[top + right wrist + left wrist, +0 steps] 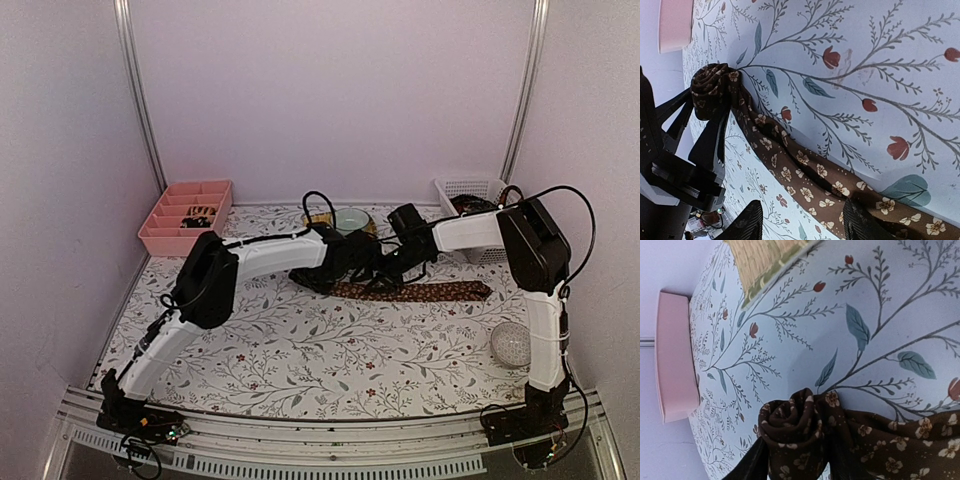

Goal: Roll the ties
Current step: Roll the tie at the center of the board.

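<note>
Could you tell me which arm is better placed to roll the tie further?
Left: the left gripper sits at the rolled end of the tie, fingers either side; the right gripper is open farther along the flat part.

Both arms are wearing white shells between black joints. The left arm [270, 255], at the lower left of the overhead frame, is carrying a chunky black elbow block, and the right arm [535, 245], at the right, is carrying another. Thin black cables [565, 188] are looping off them. The black bases [125, 405] are sitting along the bottom edge, with tiny lights glowing by the left one. At the left of the right wrist frame, the left gripper [707, 105] is showing matte black, angular fingers [710, 145].
</note>
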{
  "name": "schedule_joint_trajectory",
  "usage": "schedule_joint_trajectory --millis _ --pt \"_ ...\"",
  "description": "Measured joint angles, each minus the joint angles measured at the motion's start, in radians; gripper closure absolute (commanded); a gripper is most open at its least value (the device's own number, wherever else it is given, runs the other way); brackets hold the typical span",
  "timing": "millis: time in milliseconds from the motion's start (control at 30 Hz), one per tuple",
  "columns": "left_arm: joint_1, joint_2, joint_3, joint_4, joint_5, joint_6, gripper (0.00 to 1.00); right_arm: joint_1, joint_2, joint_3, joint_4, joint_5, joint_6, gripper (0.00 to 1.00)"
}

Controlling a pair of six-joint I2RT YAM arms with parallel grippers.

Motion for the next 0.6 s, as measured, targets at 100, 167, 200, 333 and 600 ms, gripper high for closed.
schedule_joint_trajectory --millis 100,167,200,333,600 --pt "0.002 -0.029 -0.041 0.035 0.015 0.005 0.48 0.001 0.0 0.013 -0.019 0.014 -0.01 0.45" --pt "0.008 -0.06 -0.085 0.069 0.031 0.009 0.45 0.005 0.0 0.027 -0.035 0.027 -0.015 0.44" --pt "0.01 -0.082 -0.113 0.087 0.043 0.012 0.44 0.006 0.0 0.033 -0.041 0.031 -0.018 0.43" --pt "0.023 -0.163 -0.185 0.14 0.079 0.022 0.35 0.013 0.0 0.075 -0.064 0.049 -0.029 0.4" --pt "0.052 -0.265 -0.256 0.207 0.107 0.032 0.0 0.053 0.0 0.183 -0.083 0.061 -0.033 0.37"
